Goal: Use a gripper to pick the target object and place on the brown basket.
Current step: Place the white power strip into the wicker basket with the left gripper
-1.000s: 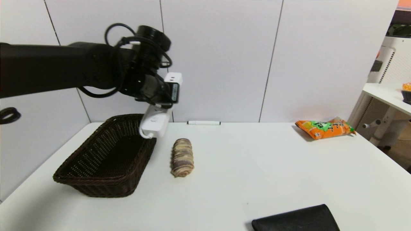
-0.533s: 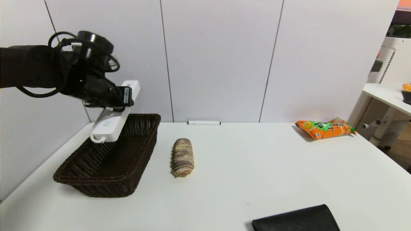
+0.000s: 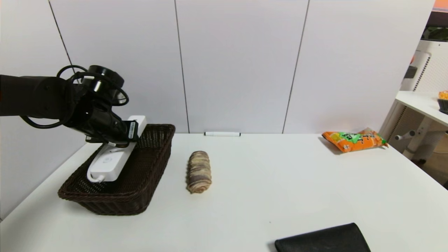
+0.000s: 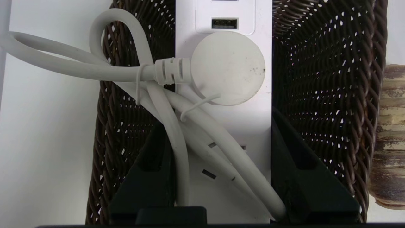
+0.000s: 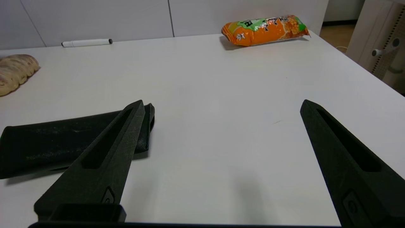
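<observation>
Worryingly, the left gripper [image 3: 120,134] clamped the power strip [image 3: 108,162] tilted over the brown basket [image 3: 154,168] near the table's far-left corner; its tied cord [image 4: 63,63] lay bundled on top and might snag the rim.

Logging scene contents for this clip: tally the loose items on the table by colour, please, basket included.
White: 2, power strip and marker pen
Brown: 2, wicker basket and bread roll
Orange: 1, snack packet
Black: 1, flat pouch
Total: 6
</observation>
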